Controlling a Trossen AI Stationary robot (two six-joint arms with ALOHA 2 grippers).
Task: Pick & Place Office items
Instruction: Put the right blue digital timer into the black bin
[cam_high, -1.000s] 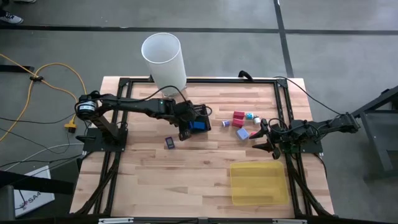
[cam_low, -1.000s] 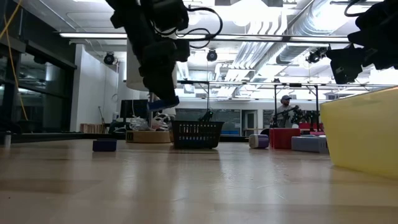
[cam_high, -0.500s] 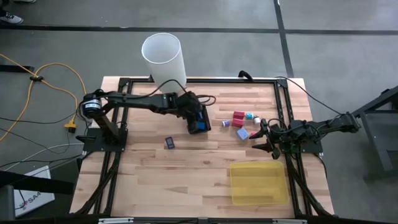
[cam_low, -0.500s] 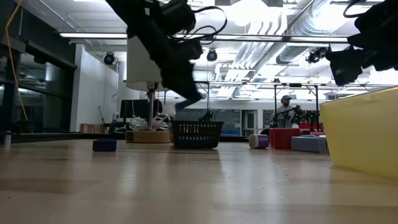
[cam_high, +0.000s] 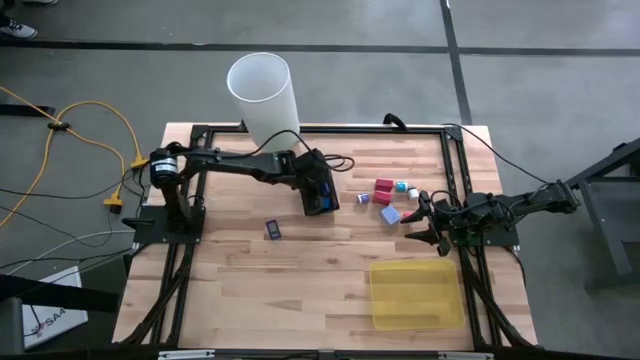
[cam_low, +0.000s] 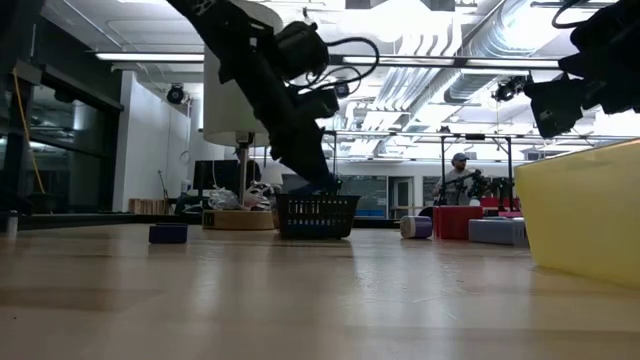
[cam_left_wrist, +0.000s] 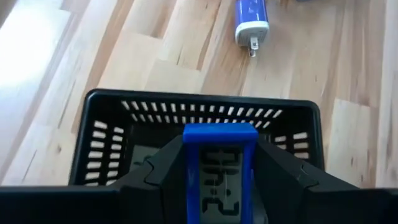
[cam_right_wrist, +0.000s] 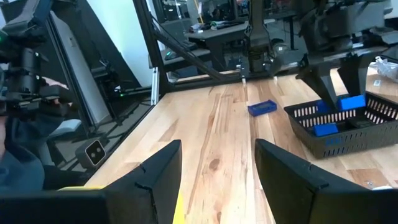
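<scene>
The left tool (cam_left_wrist: 219, 177) is positioned directly over the black mesh box (cam_high: 320, 186), near the middle of the counter (cam_high: 300, 280). Its fingers are pinched on a blue block (cam_left_wrist: 219, 163) with pale markings on its face. In the right wrist view the block sits just above the box rim, and a second blue piece (cam_right_wrist: 325, 129) lies inside the box.

The right tool (cam_high: 428, 223) is stationed at the counter's right edge, raised off the surface, with its fingers spread and nothing between them.

Loose office items on the counter:
- A dark blue piece (cam_high: 273, 230) lies alone, left of and nearer than the box, well apart from it.
- A blue-and-white piece (cam_high: 362, 198) lies just to the right of the box.
- A red block (cam_high: 384, 189), a pale purple block (cam_high: 390, 214) and a small white and teal block (cam_high: 411, 190) are grouped between the box and the right tool.

Other things noted:
- A translucent yellow tray (cam_high: 415, 293) lies flat on the near right part of the counter, close under the right arm. In the low view its wall blocks the right side of the counter.
- A white cylindrical bin (cam_high: 263, 96) stands at the far edge, just behind the left arm.
- A yellow cable (cam_high: 90, 110) runs on the floor to the left.
</scene>
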